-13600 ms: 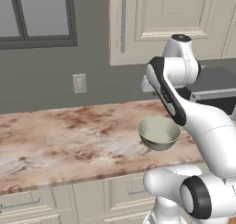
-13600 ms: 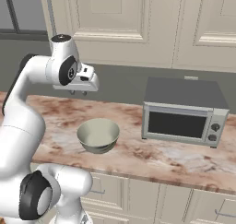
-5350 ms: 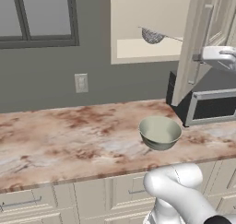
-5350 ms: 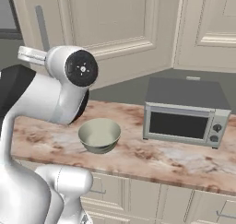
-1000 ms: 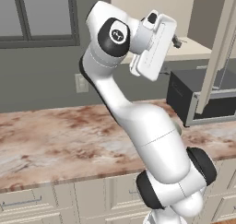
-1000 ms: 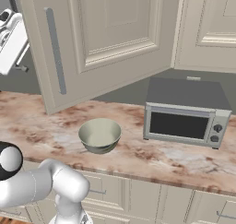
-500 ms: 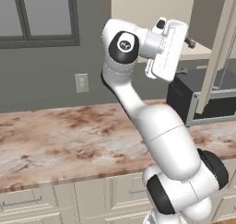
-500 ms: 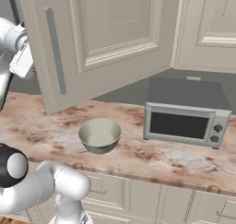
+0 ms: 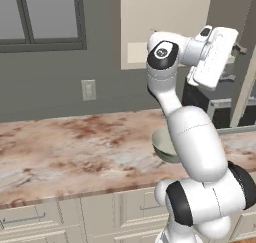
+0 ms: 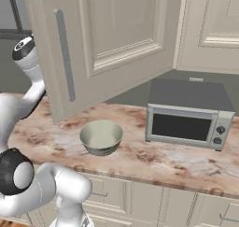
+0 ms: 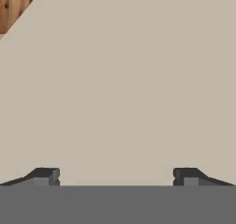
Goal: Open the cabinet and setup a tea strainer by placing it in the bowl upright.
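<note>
The cabinet (image 9: 165,27) stands open, its beige inside bare but for the strainer's thin dark tip, just above my arm. Its door (image 10: 116,39), with a long vertical bar handle (image 10: 65,55), swings out over the counter. My gripper (image 9: 233,62) is raised at the cabinet opening, at shelf height, pointing right, at the inner face of the open door. In the hand view, the gripper (image 11: 116,176) is open, fingertips (image 11: 46,176) wide apart with nothing between them, facing a plain beige surface. The pale grey-green bowl (image 10: 101,136) sits upright on the counter below; it is partly behind my arm as the bowl (image 9: 161,142). The rest of the tea strainer is hidden.
A grey microwave (image 10: 189,114) stands on the marbled counter (image 10: 154,160) to the right of the bowl. A wall outlet (image 9: 88,89) and a window (image 9: 40,17) are at the left. The open door's edge (image 9: 245,87) is close to the right of my hand.
My arm has swung rightwards in the left base view, carrying the hand from the cabinet's left side to its open front. The jaws stay wide apart.
</note>
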### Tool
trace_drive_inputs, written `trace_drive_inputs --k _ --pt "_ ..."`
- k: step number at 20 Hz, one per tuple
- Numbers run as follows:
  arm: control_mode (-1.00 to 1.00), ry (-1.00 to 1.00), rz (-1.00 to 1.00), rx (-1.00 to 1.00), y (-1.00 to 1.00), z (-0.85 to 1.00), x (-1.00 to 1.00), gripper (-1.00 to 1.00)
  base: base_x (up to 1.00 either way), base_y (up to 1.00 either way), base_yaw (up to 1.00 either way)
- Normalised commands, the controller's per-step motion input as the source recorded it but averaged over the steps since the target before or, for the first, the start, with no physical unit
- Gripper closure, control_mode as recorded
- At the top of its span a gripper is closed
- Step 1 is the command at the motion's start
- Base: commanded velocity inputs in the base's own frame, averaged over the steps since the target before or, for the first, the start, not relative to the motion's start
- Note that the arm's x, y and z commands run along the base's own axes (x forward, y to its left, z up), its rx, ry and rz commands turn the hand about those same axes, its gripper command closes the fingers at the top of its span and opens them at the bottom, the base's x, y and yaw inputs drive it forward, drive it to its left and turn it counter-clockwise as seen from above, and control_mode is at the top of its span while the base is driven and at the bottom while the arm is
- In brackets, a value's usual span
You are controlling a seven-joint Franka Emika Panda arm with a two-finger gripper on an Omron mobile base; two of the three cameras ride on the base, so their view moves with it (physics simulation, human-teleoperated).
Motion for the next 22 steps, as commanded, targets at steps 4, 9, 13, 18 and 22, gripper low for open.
trace_drive_inputs --k 4,9,13,18,22 --pt "-1.0 0.06 -0.18 0.0 -1.0 0.07 -0.36 -1.0 0.0 0.0 0.0" --pt "-1.0 0.01 -0.02 0.0 -1.0 0.07 -0.49 -1.0 0.0 0.0 0.0" --pt "-1.0 -0.03 0.11 0.07 -0.55 0.0 -0.11 -1.0 0.0 0.0 0.0" --pt "-1.0 -0.01 0.13 0.03 -0.11 0.0 0.0 -1.0 0.0 0.0 0.0" --pt "-1.0 0.0 0.07 0.0 0.15 0.0 0.0 -1.0 0.0 0.0 0.0"
